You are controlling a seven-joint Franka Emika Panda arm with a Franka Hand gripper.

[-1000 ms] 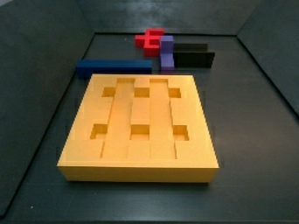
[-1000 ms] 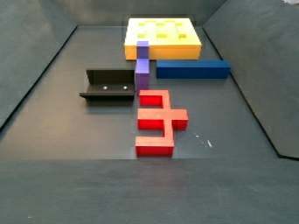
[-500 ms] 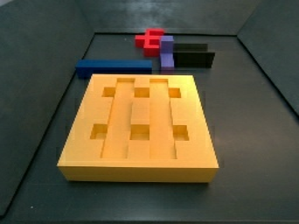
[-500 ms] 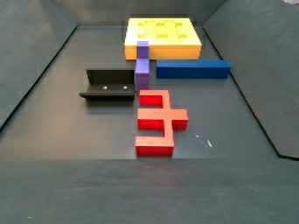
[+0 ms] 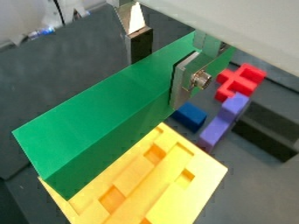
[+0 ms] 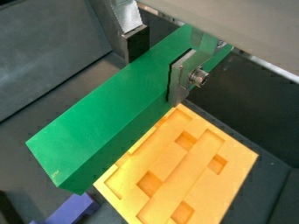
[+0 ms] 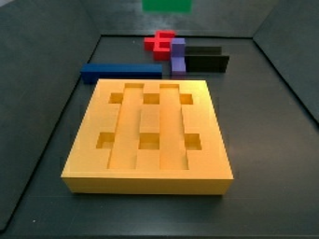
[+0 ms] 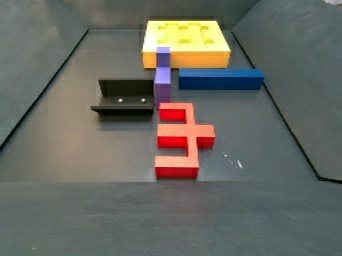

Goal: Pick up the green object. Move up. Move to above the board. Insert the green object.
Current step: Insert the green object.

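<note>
Dark table below; the green object has just dropped into frame, gripped in my end effector, probably nearing the board.

No text, labels, brands, numbers or signs legible in any view; green object, board, blue bar and fixture all plain-faced; gripper, clamped on the green object, unmarked.
</note>
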